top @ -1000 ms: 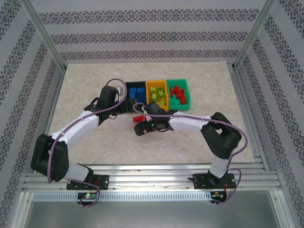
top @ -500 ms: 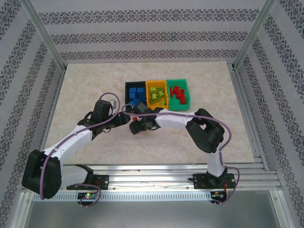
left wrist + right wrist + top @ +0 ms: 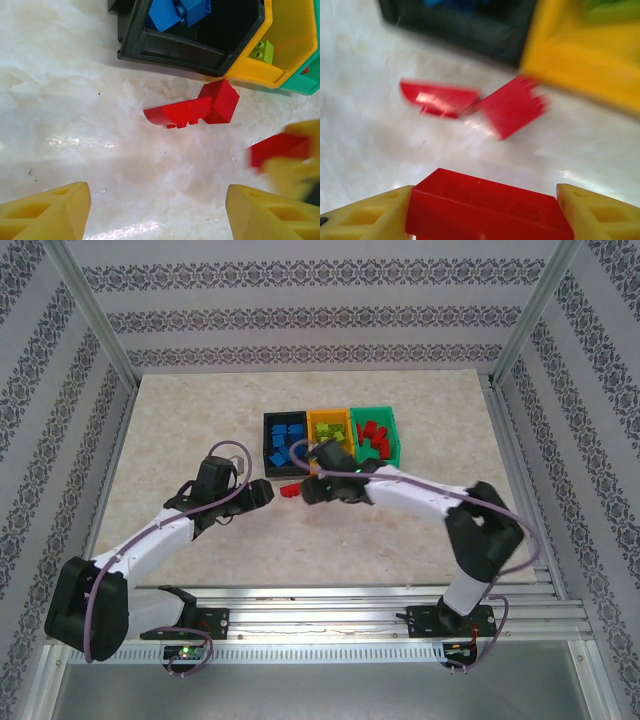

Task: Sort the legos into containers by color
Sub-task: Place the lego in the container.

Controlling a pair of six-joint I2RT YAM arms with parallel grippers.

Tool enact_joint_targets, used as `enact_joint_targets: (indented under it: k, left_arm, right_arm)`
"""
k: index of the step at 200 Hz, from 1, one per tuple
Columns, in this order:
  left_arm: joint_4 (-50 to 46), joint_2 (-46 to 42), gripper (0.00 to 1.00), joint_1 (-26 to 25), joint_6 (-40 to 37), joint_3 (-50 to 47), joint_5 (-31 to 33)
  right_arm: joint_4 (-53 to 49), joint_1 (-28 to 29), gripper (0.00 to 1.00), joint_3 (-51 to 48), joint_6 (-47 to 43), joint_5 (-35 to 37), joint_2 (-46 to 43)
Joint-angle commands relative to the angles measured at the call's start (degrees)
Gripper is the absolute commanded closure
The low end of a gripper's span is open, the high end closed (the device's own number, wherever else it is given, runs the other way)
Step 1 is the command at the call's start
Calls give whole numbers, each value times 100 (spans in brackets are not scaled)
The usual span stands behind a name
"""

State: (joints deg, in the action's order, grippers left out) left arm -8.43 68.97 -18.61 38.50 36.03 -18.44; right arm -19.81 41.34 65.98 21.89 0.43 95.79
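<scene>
When I look from above, my left claw [image 3: 264,492] sits low over the tabletop [image 3: 180,420], just in front of the black bin [image 3: 285,416]. My right claw [image 3: 308,490] comes in from the other side, close to it. Three bins stand touching in a row: the black one holds blue bricks [image 3: 290,433], the yellow-orange bin [image 3: 330,413] holds lime bricks [image 3: 335,443], and the green bin [image 3: 375,410] holds red bricks [image 3: 375,435].

From my left wrist, the left claw [image 3: 157,215] is spread wide with nothing between its fingers. Ahead of it a curved red brick [image 3: 177,111] and a squarer red brick [image 3: 220,101] lie touching on the tabletop, just beside the corner where the black and yellow-orange bins meet. At the right edge my other claw is a blur with red in it.

From my right wrist, the right claw [image 3: 485,215] is clamped on a flat red brick [image 3: 485,207], pinched end to end between both fingers above the tabletop. The two loose red bricks lie beyond it, blurred.
</scene>
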Motion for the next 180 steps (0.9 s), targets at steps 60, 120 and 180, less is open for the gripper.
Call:
enact_joint_targets:
  k: [60,120,180]
  left_arm:
    - [751,187,29,76,326,-320,-404]
    - [266,-309,29,75,236,-388,-227]
    - [304,-382,28,77,226,-538,-111]
  right_arm:
    - [338,-2228,35,819,-356,-403,217]
    - [261,-2432,18,1485,-216,-249,924]
    - [417,-1558,18,381,-825,-1172,76]
